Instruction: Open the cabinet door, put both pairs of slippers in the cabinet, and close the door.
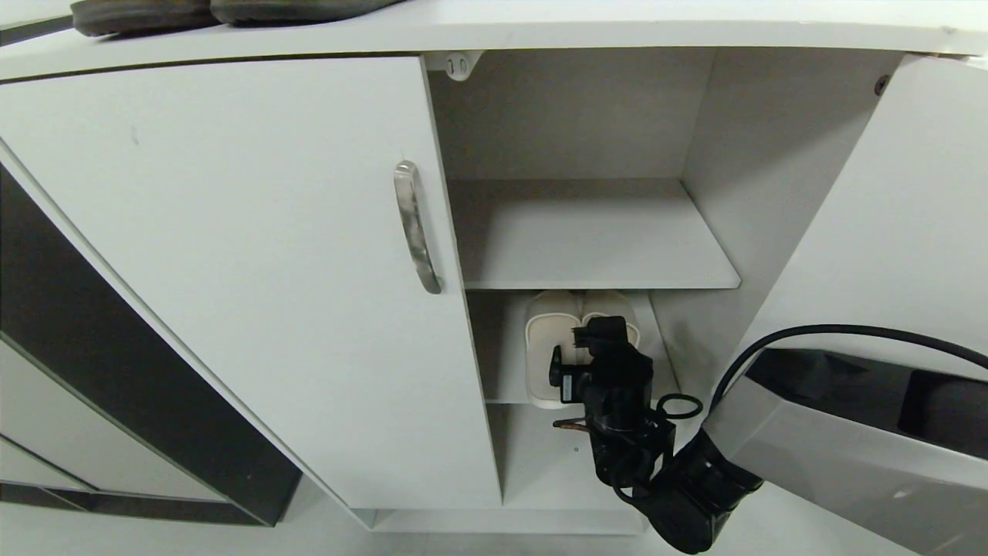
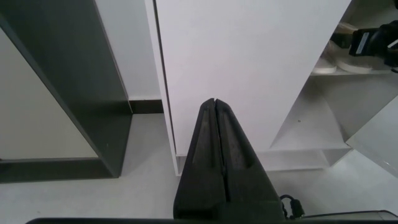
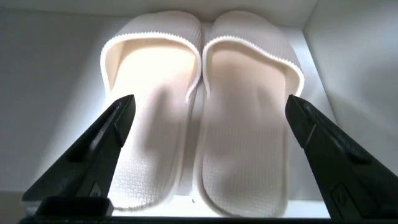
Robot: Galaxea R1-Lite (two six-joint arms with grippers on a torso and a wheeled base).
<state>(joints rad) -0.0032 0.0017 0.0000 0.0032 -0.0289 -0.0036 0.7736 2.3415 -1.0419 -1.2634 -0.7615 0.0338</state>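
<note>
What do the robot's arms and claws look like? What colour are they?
Both claws are black. The left claw has two long, flat fingers that get narrower towards the tip. The right claw has two wedge-shaped fingers. Behind it, the right arm has a smooth silver-grey shell and a black wrist, and a thin black cable curves over it.

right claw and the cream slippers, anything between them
Nothing. In the right wrist view the open right claw looks straight at the cream slippers, its fingers either side of the pair, with bare space before them.
</note>
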